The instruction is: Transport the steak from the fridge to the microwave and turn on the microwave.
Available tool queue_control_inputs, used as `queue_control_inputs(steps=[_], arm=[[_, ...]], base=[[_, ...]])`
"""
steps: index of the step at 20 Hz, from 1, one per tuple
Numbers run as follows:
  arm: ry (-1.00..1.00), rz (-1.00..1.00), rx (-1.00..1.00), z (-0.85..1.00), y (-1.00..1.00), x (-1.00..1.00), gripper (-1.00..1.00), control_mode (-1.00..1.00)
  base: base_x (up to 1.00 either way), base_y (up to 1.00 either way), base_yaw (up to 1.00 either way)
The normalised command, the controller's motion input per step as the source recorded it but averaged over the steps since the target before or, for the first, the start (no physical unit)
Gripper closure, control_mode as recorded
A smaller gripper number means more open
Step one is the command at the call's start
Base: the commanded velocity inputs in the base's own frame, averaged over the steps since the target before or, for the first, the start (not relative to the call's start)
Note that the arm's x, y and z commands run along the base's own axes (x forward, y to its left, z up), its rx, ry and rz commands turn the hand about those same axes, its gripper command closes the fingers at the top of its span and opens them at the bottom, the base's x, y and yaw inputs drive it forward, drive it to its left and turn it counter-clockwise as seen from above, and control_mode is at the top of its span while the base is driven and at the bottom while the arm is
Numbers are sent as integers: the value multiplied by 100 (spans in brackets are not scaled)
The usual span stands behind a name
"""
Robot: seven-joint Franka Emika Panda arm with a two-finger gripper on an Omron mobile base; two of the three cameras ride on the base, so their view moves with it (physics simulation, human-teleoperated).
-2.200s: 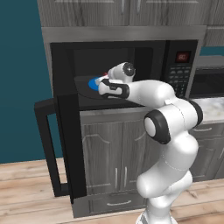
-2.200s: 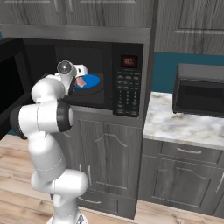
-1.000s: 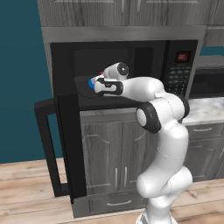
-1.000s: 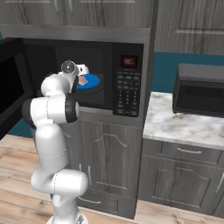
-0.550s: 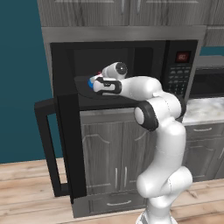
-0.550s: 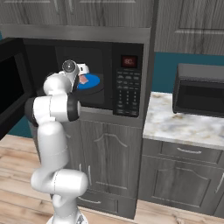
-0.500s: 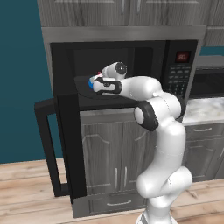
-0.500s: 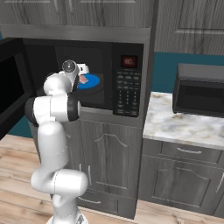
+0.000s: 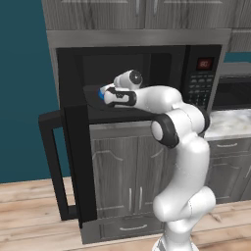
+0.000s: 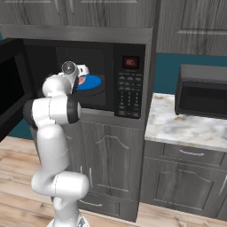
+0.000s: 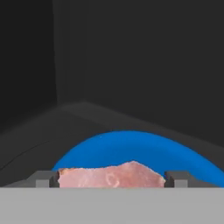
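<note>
As seen from the hand camera, the two dark fingers [image 11: 177, 178] stand apart, one at each end of the flat pink-red slab of raw steak [image 11: 111, 175], and their tips touch the meat. I judge the steak gripped: the fingers are closed on its ends and the steak lies on the round blue plate [image 11: 131, 146] inside the cavity of the wide black microwave oven [image 10: 93, 75].

From the right base camera, the white arm's hand reaches into the open cavity, with the steak [image 10: 81, 80] a small pink spot on the left part of the blue plate [image 10: 91, 82]. The black microwave door [image 9: 73, 162] hangs fully open to the left. The keypad [image 10: 128, 95] and small red display [image 10: 131, 62] sit on the right of the oven front.

Risks, as judged:
- If the steak clings to a finger after release, withdrawal could drag it off the plate edge.
- The hand sits deep in the cavity; a careless retreat could strike the cavity wall or the door.
- The door must be shut before the start button is pressed.

Orientation: the steak lies flat, its long axis running from one finger to the other, across the hand view.
</note>
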Motion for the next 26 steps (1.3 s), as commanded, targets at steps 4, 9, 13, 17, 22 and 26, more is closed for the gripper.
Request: queue_control_inputs(steps=[4,9,13,17,22,26], arm=[[-5,0,0,0,1,-25,-100,-100],[-3,0,1,0,0,-51,-100,-100],[-9,0,2,6,0,-59,-100,-100],[-2,-1,1,19,-2,-59,-100,-100],[0,-2,2,28,-9,-65,-100,-100],[4,-6,5,34,-10,-66,-100,-100]], base=[[0,0,0],[0,0,0],[0,0,0],[0,0,0],[0,0,0],[0,0,0]])
